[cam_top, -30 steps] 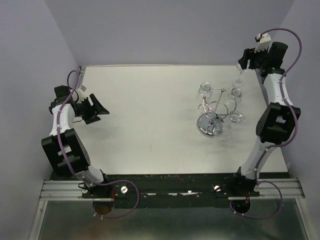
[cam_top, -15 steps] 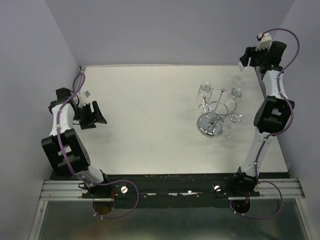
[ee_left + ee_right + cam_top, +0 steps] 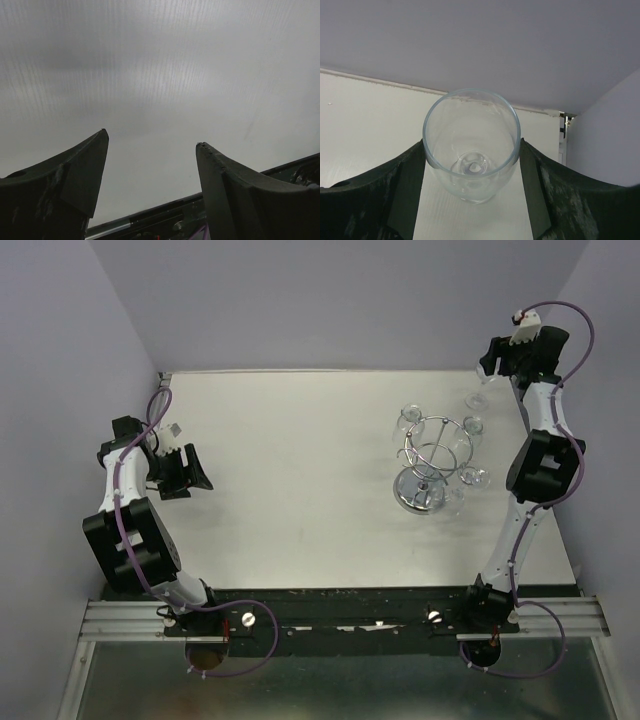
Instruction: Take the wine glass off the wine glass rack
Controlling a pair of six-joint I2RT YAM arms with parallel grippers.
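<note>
Looking through the right wrist camera, you see the right gripper (image 3: pixel 472 144) clamped on both sides of the wine glass (image 3: pixel 470 172) bowl. The top view only shows that glass standing on the table at one o'clock from the wine glass rack (image 3: pixel 430 465), outside its ring. At nine o'clock the left gripper (image 3: pixel 150 145) sits folded back on its arm, jaws spread and empty.

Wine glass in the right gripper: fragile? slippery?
Likely fragile: the wine glass looks thin-walled and clear. Probably slippery: the right gripper touches its smooth, rounded bowl only at two sides. Laid on its side, it would probably roll.
</note>
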